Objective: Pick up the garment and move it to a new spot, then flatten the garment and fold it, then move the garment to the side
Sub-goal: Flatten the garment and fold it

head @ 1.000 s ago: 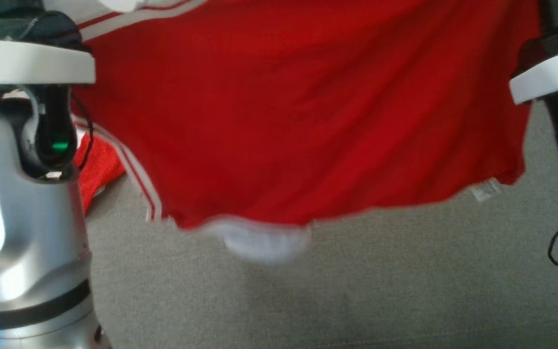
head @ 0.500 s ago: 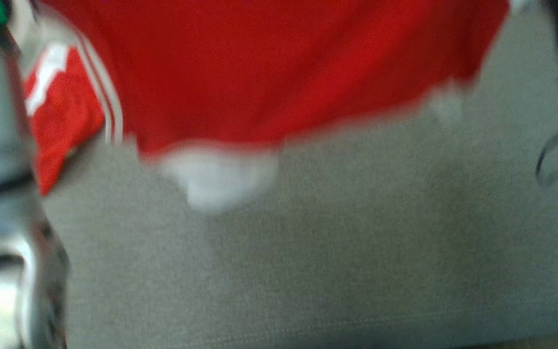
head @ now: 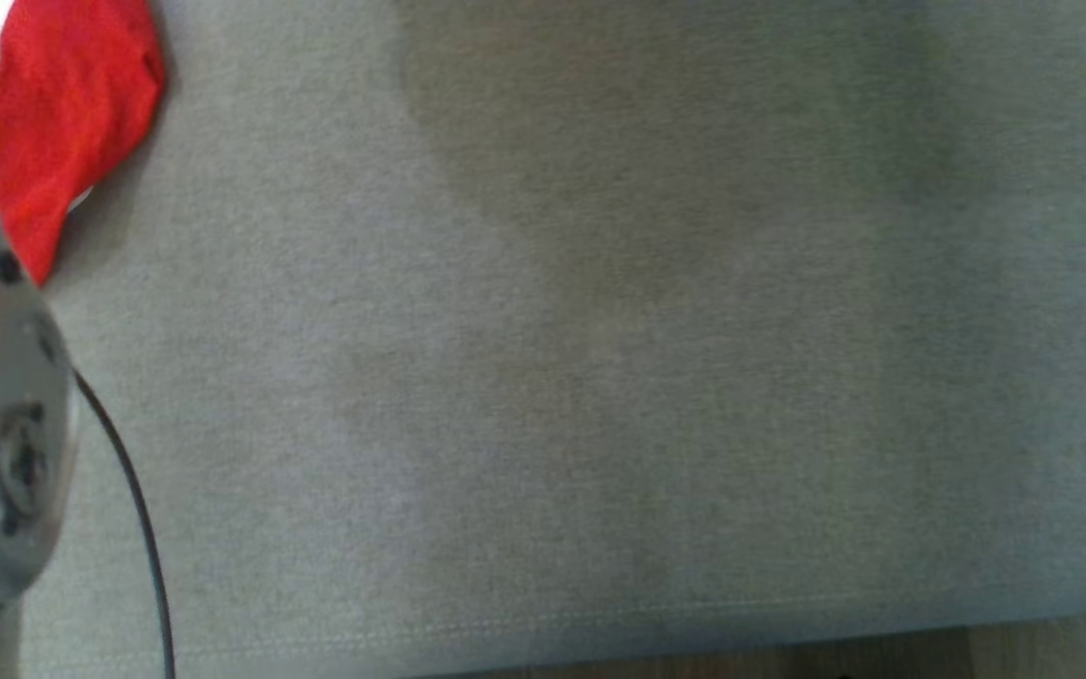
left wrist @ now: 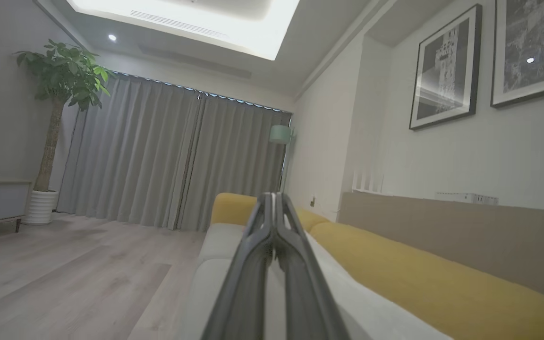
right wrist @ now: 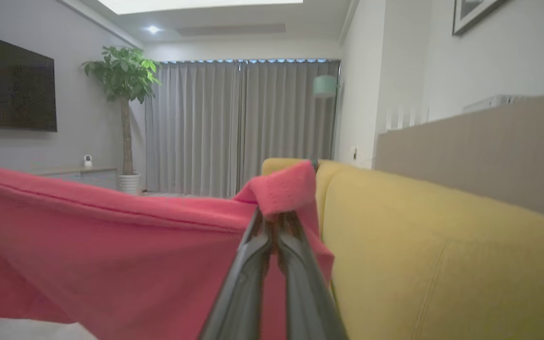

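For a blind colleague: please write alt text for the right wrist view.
The right gripper, fingers shut, pinches a bunched fold of the red garment, which stretches to the view's left. A yellow sofa back is on the right, with grey curtains and a potted plant behind.

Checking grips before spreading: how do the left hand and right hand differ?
The right hand is shut on the red garment; the left hand's tips hold its thin edge. A fold hides the right hand's tips; the left hand's are in plain sight. Both are shut, pointing along the sofa.
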Controlling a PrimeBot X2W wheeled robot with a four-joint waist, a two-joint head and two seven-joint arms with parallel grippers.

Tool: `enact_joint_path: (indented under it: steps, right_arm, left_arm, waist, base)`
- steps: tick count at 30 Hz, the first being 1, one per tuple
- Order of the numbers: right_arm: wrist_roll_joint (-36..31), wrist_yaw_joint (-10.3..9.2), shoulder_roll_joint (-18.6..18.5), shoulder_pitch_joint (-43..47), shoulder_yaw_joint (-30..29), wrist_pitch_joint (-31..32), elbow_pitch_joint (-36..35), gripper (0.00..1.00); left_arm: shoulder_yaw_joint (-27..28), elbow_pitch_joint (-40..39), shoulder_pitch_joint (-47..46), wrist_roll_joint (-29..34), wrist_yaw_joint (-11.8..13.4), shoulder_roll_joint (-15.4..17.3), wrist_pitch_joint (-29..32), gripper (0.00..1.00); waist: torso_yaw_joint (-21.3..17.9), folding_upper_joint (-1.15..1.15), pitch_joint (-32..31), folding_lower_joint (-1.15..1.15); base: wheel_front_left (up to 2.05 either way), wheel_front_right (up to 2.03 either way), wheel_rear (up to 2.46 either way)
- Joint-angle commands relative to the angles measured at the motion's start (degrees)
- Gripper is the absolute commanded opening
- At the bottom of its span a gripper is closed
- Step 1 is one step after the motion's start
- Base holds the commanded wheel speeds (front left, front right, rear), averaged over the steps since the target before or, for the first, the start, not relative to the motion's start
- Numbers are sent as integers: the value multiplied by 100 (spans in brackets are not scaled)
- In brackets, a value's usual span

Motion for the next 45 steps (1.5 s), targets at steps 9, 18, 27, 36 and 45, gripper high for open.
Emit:
enact_joint_path:
  steps: [9,18,27,36,45]
  right_arm:
    - [733,-4,29,1117,526,-144,790,0]
    - [1650,-4,-251,2445,1536,550,841,0]
    - [2262,-4,-806,3204,2421,1095,359,0]
    - [2696,-4,-1424,3772,3297,1611,-53,0]
    - [3296,-4,-2007,4228,4068,2280,-608,0]
  left_arm:
    - [-370,-140,1642,-3,-171,84,-63,0]
    - [-1225,-124,3672,-406,-187,436,-64,0]
    - [-2306,-508,4836,-1089,-188,1142,47,0]
    - [-3006,-1377,5547,-1687,-188,1863,532,0]
    - [-3826,-2579,6206,-2490,-189,2652,1362,0]
  waist:
    - [372,0,47,-1]
    - [493,0,-659,-1]
    - [531,0,-1192,-1]
    - [612,0,-1607,-1]
    - [538,0,-1942,-1]
  base:
    - [0,0,0]
    - [0,0,0]
    - [0,0,0]
    - [0,0,0]
    - [0,0,0]
